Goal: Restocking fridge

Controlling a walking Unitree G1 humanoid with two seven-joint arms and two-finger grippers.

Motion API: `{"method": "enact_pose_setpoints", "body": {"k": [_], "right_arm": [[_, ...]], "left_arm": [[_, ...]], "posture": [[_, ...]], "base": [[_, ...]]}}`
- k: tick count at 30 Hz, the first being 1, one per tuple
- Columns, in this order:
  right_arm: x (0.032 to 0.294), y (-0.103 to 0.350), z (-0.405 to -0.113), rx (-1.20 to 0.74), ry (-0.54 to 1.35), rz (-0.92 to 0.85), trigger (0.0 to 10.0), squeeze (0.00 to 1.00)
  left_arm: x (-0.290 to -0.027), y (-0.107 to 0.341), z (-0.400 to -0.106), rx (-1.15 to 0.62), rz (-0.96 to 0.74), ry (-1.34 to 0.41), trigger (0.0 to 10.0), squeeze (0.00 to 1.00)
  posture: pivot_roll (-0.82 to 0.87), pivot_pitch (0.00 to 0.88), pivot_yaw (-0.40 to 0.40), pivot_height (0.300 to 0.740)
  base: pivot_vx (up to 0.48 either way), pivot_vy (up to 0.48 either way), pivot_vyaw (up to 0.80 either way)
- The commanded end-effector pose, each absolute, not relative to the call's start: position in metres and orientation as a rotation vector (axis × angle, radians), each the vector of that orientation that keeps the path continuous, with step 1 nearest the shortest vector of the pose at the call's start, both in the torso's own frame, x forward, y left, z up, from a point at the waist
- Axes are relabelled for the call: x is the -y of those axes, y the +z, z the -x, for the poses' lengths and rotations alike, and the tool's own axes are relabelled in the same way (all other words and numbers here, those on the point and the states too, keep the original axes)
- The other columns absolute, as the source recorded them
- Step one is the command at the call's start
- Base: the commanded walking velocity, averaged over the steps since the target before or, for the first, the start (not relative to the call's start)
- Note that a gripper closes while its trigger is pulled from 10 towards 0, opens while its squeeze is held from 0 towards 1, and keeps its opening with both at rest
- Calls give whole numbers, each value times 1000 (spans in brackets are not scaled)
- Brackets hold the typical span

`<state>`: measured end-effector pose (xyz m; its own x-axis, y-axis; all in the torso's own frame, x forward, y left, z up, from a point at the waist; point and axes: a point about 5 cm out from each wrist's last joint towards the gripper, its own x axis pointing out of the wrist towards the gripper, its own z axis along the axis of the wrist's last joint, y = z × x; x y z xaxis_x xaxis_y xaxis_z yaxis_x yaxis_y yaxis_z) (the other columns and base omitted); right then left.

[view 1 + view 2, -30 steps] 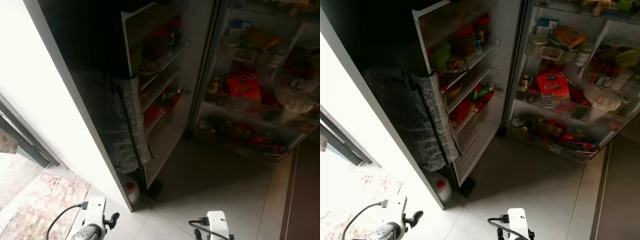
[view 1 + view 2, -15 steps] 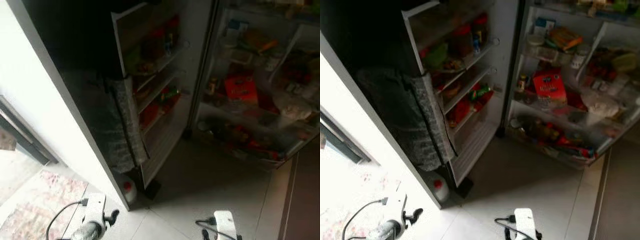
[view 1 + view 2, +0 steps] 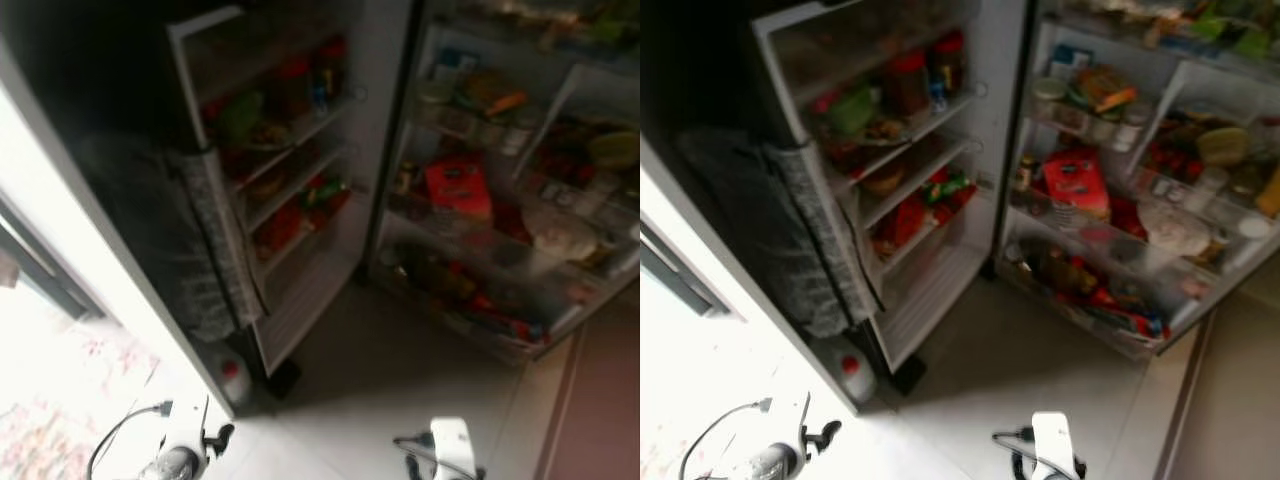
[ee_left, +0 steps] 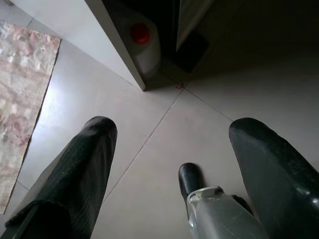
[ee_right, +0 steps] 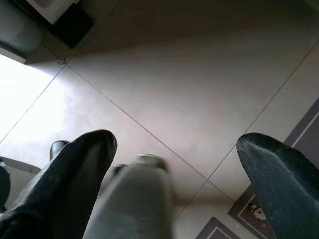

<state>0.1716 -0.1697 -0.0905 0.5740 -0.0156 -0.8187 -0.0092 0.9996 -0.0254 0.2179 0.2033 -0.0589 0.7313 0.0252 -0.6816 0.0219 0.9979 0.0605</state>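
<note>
The fridge stands open before me. Its main compartment is on the left, its shelves holding red-lidded jars (image 3: 908,85) and red packets. The open door (image 3: 1110,180) on the right is crowded with food on several racks, among it a red box (image 3: 1075,185). Both arms hang low by the tiled floor. My left gripper (image 4: 174,129) is open over bare tile, its fingers (image 4: 84,164) wide apart with nothing between them. My right gripper (image 5: 174,144) is open too, above tile in front of the fridge.
A grey cloth (image 3: 790,240) hangs on the outer side of the fridge's body. A white jug with a red cap (image 3: 852,375) stands on the floor beside the fridge's body. A patterned rug (image 4: 20,89) lies to the left, and a dark mat (image 5: 259,214) to the right.
The whole picture has slid left and is blurred, so the camera has turned toward the fridge's inside. Both arms hang as before.
</note>
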Motion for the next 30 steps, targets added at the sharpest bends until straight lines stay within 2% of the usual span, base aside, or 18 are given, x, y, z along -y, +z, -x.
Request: {"method": "enact_pose_setpoints", "body": {"k": [1, 7, 14, 23, 25, 30], "right_arm": [[177, -91, -168, -970, -26, 30, 10000, 0], [174, -91, -169, -963, -22, 33, 10000, 0], [178, -88, -174, -936, -43, 27, 10000, 0], [199, -79, -187, -867, -184, -13, 10000, 0], [207, -76, -190, -839, -242, -35, 10000, 0], [257, -60, -189, -711, -636, -95, 10000, 0]], "left_arm": [[-201, -62, -214, -771, -76, -12, 10000, 0], [-200, -62, -214, -772, -73, -10, 10000, 0], [-201, -63, -213, -777, -69, -2, 10000, 0], [-202, -63, -212, -779, -67, -5, 10000, 0], [-202, -63, -212, -780, -67, -6, 10000, 0], [-204, -63, -211, -780, -69, -3, 10000, 0]], "posture": [[-11, 59, 34, 740], [-15, 60, 35, 740], [-28, 66, 36, 740], [-44, 71, 40, 740], [-47, 72, 40, 740], [-54, 68, 41, 740]], "base": [[0, -356, 0], [0, -356, 0], [0, 0, 0], [0, 0, 0], [0, 0, 0], [0, 0, 0]]}}
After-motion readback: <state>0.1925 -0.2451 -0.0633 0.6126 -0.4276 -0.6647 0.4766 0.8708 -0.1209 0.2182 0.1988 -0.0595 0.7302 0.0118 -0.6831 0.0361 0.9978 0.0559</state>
